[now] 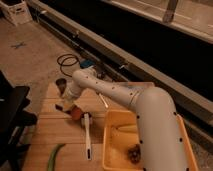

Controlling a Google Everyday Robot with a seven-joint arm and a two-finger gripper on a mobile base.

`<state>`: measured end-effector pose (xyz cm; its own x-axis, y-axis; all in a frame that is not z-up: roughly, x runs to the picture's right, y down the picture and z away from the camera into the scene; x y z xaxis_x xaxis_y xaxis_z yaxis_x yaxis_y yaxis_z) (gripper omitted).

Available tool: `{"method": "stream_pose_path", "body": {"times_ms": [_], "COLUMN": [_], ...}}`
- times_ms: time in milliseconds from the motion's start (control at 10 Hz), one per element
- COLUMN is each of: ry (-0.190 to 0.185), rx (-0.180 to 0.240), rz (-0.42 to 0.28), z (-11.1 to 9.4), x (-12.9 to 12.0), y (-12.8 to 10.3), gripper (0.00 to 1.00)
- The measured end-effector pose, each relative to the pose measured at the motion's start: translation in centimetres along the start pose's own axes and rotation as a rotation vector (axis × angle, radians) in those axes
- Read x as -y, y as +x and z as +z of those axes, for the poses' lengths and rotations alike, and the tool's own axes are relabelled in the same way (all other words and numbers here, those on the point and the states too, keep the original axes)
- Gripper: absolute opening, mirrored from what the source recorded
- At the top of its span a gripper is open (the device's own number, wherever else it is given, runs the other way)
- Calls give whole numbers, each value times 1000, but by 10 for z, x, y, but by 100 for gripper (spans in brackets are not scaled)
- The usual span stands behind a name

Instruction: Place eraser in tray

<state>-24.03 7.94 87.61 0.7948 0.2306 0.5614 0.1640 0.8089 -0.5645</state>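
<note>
The eraser [62,106], a small block with a dark and a pale face, lies on the wooden table near its left edge. My gripper [68,101] is low over the table right beside it, at the eraser's right end and partly covering it. The gripper is open and the eraser rests on the wood. The tray [114,131], a big yellow bin with raised walls, stands at the table's right side, and my arm passes over its far corner.
An orange ball [77,113] sits just right of the eraser. A long white-handled tool [87,136] lies between ball and tray. A small dark cup [61,83] stands behind the gripper and a green object [53,157] lies at the front. Something dark lies inside the tray [133,151].
</note>
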Motion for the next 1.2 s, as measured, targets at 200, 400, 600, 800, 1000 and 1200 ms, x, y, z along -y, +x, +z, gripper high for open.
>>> {"method": "stream_pose_path", "body": {"times_ms": [200,400,600,800,1000,1200], "ry": [14,27,21,23,30,36], "rx": [-15,-38,-58,-76,-87,-95], "rz": [21,58,88,86,66,50], "z": [6,11,19,21,21,18], "x": [5,9,6,1,-2,-6], "y": [4,18,29,36,37,38], "gripper": [65,65,63,46,26,9]}}
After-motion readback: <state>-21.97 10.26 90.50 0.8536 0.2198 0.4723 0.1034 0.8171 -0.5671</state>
